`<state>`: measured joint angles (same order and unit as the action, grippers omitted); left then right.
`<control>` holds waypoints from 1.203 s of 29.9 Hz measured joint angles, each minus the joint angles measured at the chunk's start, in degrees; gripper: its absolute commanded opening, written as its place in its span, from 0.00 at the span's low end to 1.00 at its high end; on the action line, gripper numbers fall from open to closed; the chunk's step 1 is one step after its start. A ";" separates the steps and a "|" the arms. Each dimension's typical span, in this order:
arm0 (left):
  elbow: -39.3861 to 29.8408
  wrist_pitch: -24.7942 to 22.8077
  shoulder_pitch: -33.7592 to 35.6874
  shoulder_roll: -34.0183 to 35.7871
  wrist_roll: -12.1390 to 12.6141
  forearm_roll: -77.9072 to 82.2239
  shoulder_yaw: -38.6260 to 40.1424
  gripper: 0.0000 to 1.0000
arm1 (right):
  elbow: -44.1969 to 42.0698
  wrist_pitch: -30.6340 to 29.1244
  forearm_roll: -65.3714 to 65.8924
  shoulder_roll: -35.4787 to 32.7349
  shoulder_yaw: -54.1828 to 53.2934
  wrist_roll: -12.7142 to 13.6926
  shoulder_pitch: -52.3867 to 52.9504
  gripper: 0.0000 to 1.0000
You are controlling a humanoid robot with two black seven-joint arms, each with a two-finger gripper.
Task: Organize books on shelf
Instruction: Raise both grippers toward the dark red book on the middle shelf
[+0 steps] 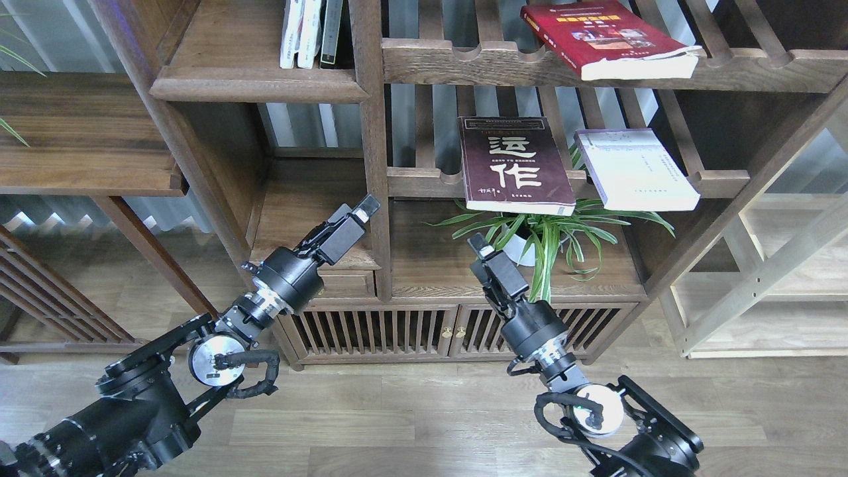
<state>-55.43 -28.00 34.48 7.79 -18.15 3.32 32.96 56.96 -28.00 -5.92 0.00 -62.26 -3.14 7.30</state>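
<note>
The dark maroon book [517, 165] with big white characters lies flat on a slatted shelf, its front overhanging the rail. To its right on that slatted shelf lies the pale lilac book [635, 169]. One level up, the thick red book [606, 38] lies flat, also overhanging. The solid shelf [258, 85] with the rounded front edge is at the upper left, in the narrow bay. My left gripper [366, 207] hangs in front of the bay's lower board, and my right gripper [478, 244] is below the maroon book. Both touch nothing, and their fingers cannot be told apart.
Three thin books [310, 33] stand upright on the solid shelf against its right post. A potted spider plant [546, 235] sits under the maroon and lilac books, right behind my right gripper. A slatted cabinet [457, 328] forms the base. A pale wooden frame [762, 278] stands at right.
</note>
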 measured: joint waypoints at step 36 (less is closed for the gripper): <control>-2.91 0.00 -0.21 0.14 7.33 0.02 3.30 0.99 | -0.64 0.00 -2.28 0.00 -1.39 -0.21 -2.83 1.00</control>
<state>-58.35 -28.00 34.27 7.93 -10.82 3.34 36.25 56.31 -28.00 -8.20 0.00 -63.65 -3.35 4.47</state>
